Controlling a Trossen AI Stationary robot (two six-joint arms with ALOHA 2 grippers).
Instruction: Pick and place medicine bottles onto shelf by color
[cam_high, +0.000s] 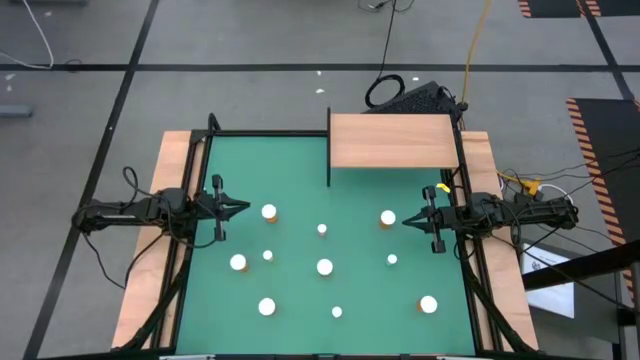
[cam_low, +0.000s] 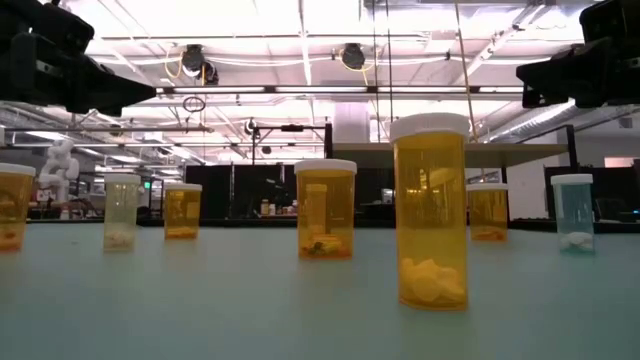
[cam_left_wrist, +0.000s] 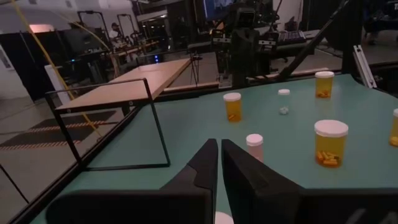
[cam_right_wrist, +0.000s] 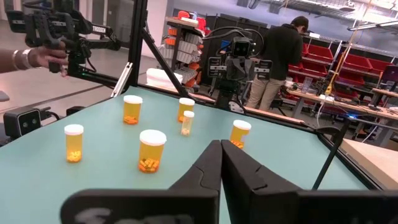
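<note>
We're parked at the mat's sides, left gripper and right gripper both pressed together on nothing; looks like a ready pose. The medicine bottles stand scattered upright across the mat, none on the shelf at the far edge yet; sorting hasn't started, we reckon.

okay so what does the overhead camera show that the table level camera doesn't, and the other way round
Only the high view shows the top of the shelf at the mat's far edge, and the whole of both shut grippers, the left gripper and right gripper, hovering empty at opposite sides. Only the low view shows the pills inside the bottles, such as the nearest tall orange bottle, and the room behind. Both show the white-capped medicine bottles standing upright and apart on the mat.
</note>
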